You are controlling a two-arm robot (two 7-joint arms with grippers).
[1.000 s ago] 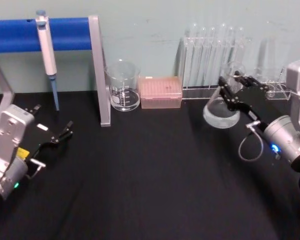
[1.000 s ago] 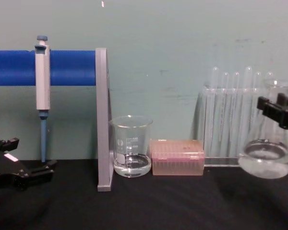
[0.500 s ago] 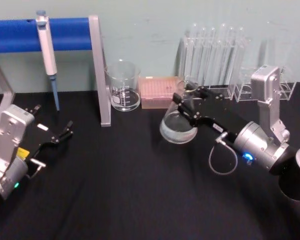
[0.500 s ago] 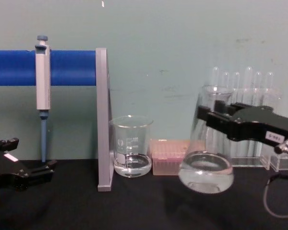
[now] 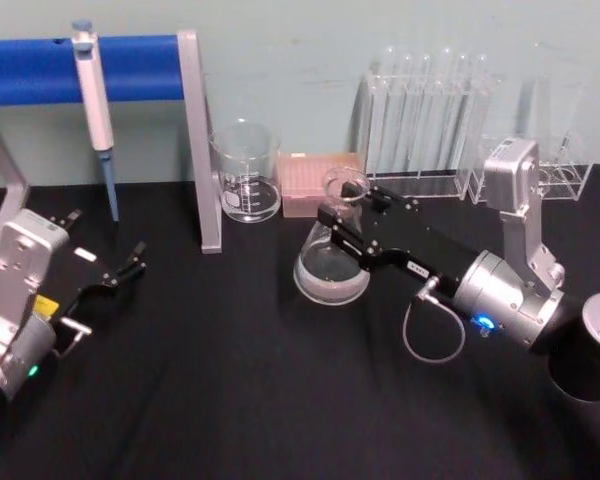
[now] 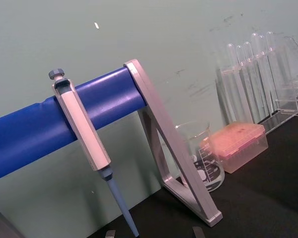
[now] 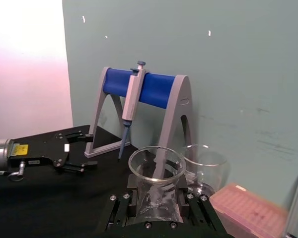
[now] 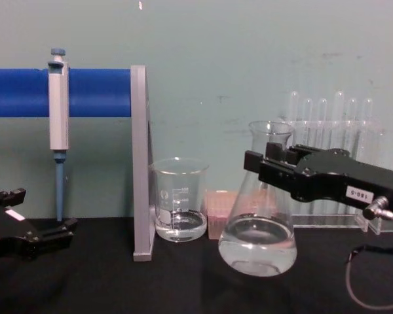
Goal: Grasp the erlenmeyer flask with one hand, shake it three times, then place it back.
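**Flask upright in the right tool, neck pinched from the right**

The clear glass conical erlenmeyer flask (image 8: 258,243) stands with its long axis close to vertical – wide base down, flared rim up, a little clear liquid pooled in the bottom. The black right tool (image 5: 342,228) reaches in from the right and lies nearly level, so it crosses the flask's axis at about a right angle. Its two flat jaws are pressed against the narrow neck, one on each side, just under the rim. Whether the base rests on the black worktop (image 5: 280,400) or hangs just above it cannot be told.

The right arm is the one at work. The black left tool (image 7: 88,151) sits well apart at the left near edge, its fingers spread and holding nothing.

Any shake or set-down looks likely to depend on keeping that axis upright, since the grip is high on the neck and the weight sits low.

There is room – bare worktop lies to the near side and to the left of the flask. On the far side the cylindrical glass beaker (image 5: 245,185) and the pink plastic box (image 5: 322,183) are near, with the rack of tall clear test tubes (image 5: 427,110) farther right. A sideways swing towards the far side would risk glass on glass.
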